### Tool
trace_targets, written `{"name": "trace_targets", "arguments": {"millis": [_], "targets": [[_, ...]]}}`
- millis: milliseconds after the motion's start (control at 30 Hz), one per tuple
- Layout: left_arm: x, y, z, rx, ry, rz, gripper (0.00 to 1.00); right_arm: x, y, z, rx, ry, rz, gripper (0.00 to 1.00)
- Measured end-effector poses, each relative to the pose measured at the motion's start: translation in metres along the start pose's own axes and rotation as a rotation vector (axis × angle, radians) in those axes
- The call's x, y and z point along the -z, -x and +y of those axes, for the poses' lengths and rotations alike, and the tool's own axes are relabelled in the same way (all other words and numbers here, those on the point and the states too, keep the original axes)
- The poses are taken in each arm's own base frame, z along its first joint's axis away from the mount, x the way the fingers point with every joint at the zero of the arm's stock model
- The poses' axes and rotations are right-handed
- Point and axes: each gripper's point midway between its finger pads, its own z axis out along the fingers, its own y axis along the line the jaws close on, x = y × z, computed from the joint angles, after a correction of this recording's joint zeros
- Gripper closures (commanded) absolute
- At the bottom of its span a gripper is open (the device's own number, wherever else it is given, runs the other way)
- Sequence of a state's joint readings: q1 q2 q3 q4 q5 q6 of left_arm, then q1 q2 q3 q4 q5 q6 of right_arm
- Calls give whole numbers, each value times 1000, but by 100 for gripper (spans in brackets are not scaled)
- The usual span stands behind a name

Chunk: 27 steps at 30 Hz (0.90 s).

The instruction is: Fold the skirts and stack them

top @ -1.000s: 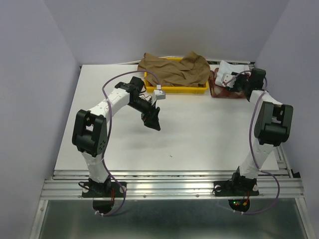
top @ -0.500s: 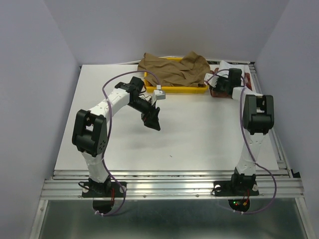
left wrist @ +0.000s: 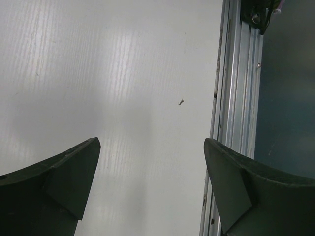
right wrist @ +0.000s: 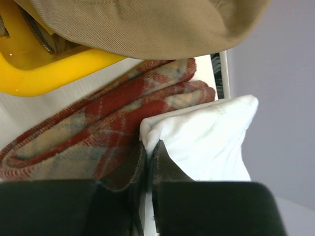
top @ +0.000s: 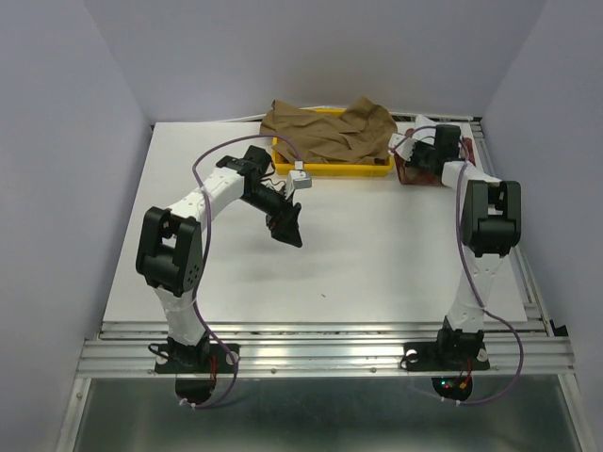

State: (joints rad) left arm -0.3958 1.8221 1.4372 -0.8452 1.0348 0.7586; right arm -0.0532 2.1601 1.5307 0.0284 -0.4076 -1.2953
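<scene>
The tan-brown skirt lies heaped over the yellow tray at the back; it also fills the top of the right wrist view. The red-and-beige checked skirt lies folded right of the tray, with the white skirt on it. My right gripper is shut on an edge of the white skirt; from above it sits at the back right. My left gripper hangs open and empty over bare table left of centre.
The yellow tray shows in the right wrist view next to the checked skirt. The aluminium rail runs along the table's near edge. Purple cables loop over both arms. Walls close in the table on three sides.
The right arm swung left and in, bringing its gripper onto the pile at the back right. The left arm has stayed still.
</scene>
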Motion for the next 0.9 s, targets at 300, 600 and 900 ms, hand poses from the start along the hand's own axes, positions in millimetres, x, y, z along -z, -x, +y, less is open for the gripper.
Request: {"name": "trace_targets", "arguments": {"millis": [300, 600, 900], "targets": [[0, 0, 0, -2, 0, 1, 1, 15, 4, -2, 32, 50, 5, 99], [1, -2, 0, 1, 2, 5, 1, 39, -15, 3, 52, 133, 33, 99], [2, -3, 2, 2, 11, 12, 1, 54, -6, -21, 56, 110, 8, 99]]}}
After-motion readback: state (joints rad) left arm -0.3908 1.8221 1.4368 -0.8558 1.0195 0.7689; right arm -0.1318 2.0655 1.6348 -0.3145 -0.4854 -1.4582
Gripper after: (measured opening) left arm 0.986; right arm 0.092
